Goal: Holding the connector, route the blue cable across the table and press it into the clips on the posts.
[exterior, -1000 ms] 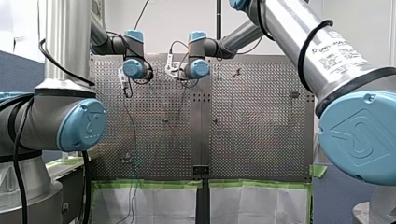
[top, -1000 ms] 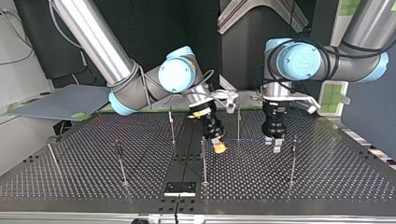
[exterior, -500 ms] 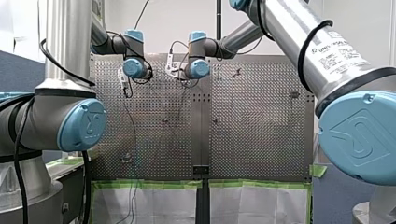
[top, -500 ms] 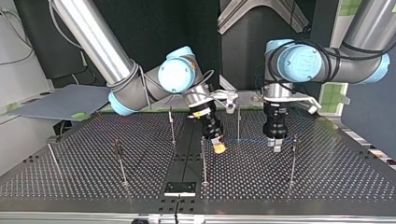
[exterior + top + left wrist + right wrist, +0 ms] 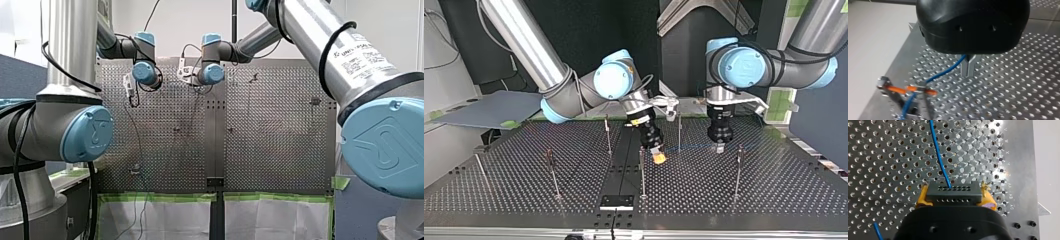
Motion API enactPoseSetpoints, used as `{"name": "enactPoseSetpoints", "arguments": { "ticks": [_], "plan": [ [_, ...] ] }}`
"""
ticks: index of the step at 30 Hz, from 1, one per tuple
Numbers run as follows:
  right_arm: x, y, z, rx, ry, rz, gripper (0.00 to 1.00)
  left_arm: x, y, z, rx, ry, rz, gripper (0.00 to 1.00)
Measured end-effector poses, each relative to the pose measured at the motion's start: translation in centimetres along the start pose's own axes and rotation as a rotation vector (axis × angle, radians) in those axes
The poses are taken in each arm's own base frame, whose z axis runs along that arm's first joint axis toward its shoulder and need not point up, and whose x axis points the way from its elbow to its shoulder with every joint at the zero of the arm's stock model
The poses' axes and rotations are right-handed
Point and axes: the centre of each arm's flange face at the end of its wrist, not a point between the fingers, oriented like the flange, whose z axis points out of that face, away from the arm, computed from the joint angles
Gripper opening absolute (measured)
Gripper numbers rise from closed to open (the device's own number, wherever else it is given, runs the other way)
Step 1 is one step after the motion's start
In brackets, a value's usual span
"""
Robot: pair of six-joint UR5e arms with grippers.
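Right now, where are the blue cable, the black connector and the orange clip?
blue cable (image 5: 938,162), right wrist view, middle of its visible run.
connector (image 5: 953,194), right wrist view, centre of its black face.
orange clip (image 5: 896,89), left wrist view, on its orange arm.

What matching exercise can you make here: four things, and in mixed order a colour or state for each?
Things
1. thin blue cable
2. dark rectangular plastic connector
3. my left tool
4. small post-top clip

Colour or state
A. orange
B. shut on the cable
C. between the yellow pads of my right tool
D. plugged into the connector

Pairs: 1-D, 2-C, 3-B, 4-A
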Motion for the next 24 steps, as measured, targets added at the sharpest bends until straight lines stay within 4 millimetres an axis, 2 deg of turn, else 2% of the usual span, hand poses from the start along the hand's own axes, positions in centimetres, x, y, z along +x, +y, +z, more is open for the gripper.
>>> {"name": "enactPoseSetpoints", "arguments": {
  "ticks": [8,18,24],
  "plan": [
    [-1.4,-0.1,-0.5,-0.001,-0.031,-0.001,0.00,2.8,0.2,-1.9,-0.010,0.041,0.021,0.00],
    [-5.8,0.8,-2.2,-0.021,-0.120,-0.005,0.00,6.6,0.0,-4.3,0.009,0.067,0.019,0.00],
    [-8.5,1.2,-3.5,-0.025,-0.178,-0.008,0.00,10.0,0.5,-5.7,-0.001,0.128,0.029,0.00]
  ]
}}
